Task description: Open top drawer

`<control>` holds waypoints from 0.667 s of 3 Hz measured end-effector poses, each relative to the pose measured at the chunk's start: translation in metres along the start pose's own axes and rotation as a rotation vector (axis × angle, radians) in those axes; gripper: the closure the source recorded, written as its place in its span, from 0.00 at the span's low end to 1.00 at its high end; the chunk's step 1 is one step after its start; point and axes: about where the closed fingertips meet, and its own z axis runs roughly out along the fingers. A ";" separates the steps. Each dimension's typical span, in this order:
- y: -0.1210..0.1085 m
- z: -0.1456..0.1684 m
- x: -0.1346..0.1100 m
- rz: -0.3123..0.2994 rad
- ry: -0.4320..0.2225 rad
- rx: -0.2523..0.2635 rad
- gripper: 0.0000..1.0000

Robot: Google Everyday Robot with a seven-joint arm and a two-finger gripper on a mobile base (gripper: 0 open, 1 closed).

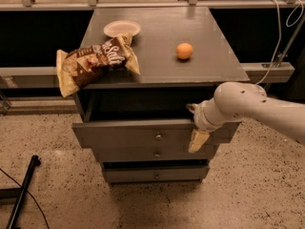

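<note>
The top drawer (119, 136) of the grey cabinet is pulled out a little, with a dark gap showing behind its front. Its small round knob (157, 136) sits at the centre of the front. My gripper (194, 125) is at the right end of the drawer front, at its top edge, at the end of my white arm (248, 106) that comes in from the right. Part of the gripper hangs down in front of the drawer front. The right end of the drawer front is visible to the right of it.
Two narrower drawer fronts (155, 155) lie below. On the cabinet top (209, 46) are a chip bag (93, 63) hanging over the left front corner, a small white plate (122, 28) and an orange (184, 50). A black pole (24, 192) lies on the floor at the left.
</note>
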 end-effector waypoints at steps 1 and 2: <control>0.007 -0.002 0.004 0.010 0.007 -0.030 0.08; 0.016 -0.012 0.008 0.006 0.024 -0.073 0.26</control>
